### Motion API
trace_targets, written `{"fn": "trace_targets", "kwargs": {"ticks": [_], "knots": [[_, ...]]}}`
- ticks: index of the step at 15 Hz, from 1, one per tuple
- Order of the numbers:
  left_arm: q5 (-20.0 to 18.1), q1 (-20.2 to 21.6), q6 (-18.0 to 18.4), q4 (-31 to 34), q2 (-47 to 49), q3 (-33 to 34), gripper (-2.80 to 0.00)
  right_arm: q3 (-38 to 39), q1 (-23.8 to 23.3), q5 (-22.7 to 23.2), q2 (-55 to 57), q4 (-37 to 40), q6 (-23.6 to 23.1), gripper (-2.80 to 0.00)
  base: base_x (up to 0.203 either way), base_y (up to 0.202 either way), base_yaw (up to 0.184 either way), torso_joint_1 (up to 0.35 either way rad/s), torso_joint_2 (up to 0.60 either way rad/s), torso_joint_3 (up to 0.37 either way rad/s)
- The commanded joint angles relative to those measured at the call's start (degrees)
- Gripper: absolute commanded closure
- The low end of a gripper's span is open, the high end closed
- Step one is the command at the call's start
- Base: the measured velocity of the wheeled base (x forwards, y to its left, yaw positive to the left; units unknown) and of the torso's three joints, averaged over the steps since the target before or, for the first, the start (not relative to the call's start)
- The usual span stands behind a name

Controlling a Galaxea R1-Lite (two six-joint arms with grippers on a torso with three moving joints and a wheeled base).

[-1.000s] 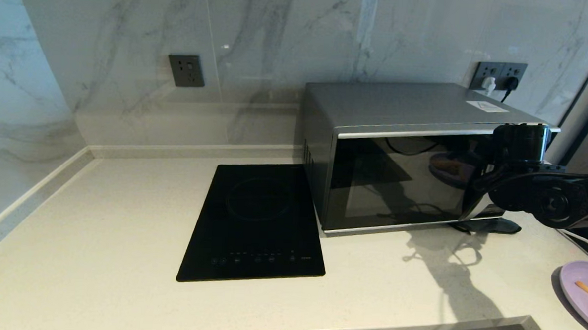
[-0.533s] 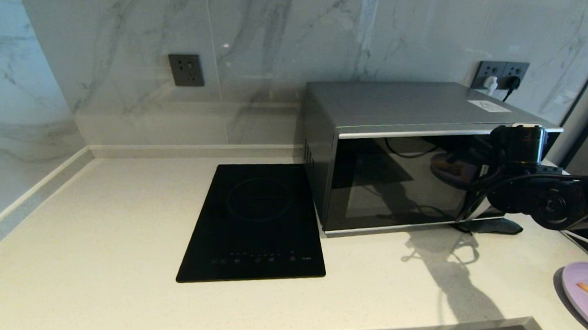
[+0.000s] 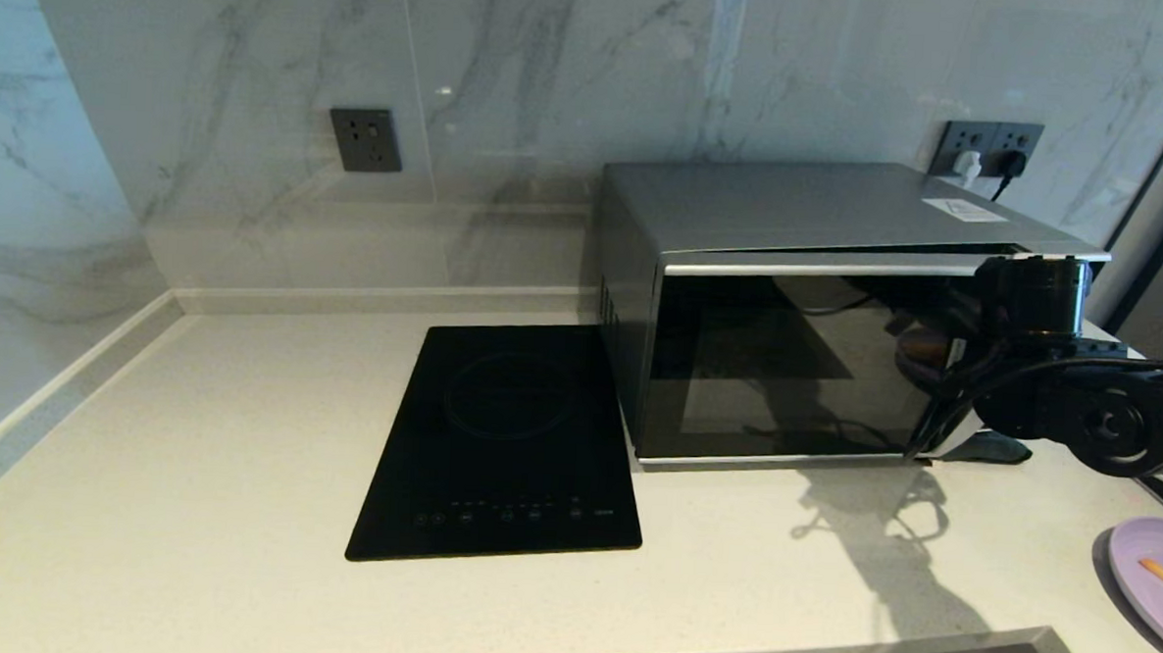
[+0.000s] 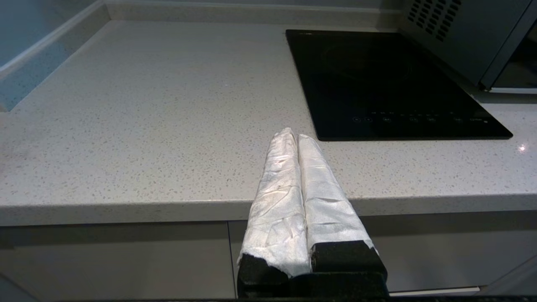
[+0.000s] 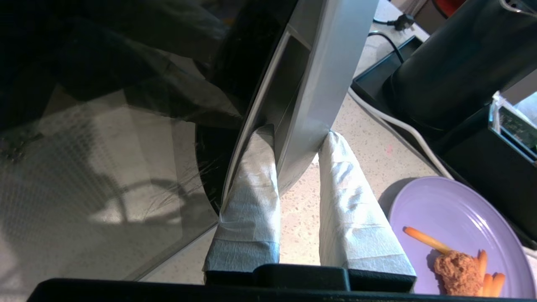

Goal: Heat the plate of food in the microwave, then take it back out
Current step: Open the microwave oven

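Observation:
The silver microwave (image 3: 793, 203) stands at the back right of the counter, its dark glass door (image 3: 786, 365) slightly ajar at the handle side. My right gripper (image 5: 298, 134) is shut on the door's silver handle (image 5: 312, 79), one white-wrapped finger behind it and one in front. The lavender plate of food (image 3: 1155, 577) lies on the counter at the right edge, near my right arm (image 3: 1079, 407); in the right wrist view the plate (image 5: 453, 214) carries fried pieces (image 5: 459, 272). My left gripper (image 4: 293, 136) hangs shut and empty by the counter's front edge.
A flat black induction cooktop (image 3: 508, 441) lies left of the microwave. A black appliance (image 5: 457, 63) and a white cable (image 5: 398, 126) sit right of the microwave, close to the plate. Wall sockets (image 3: 987, 148) are behind it. The counter's front edge (image 3: 822, 651) runs below.
My right gripper has closed on the door handle and drawn toward me. The door, flush a second ago, now stands slightly ajar. The left arm has not moved.

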Motion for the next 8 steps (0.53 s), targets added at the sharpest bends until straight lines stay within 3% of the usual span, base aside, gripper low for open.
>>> {"fn": "trace_targets", "kwargs": {"ticks": [1,8], "knots": [[0.03,0.03,-0.08,0.02,0.09,0.00,0.00,2.18,0.86,0.33,-1.44,-0.42,0.04,0.00,0.000,0.000,0.000,0.000,0.00,0.000],[0.03,0.03,-0.08,0.02,0.09,0.00,0.00,9.86,4.00,0.33,-6.68,-3.63,-0.26,0.00,0.000,0.000,0.000,0.000,0.00,0.000]]}}
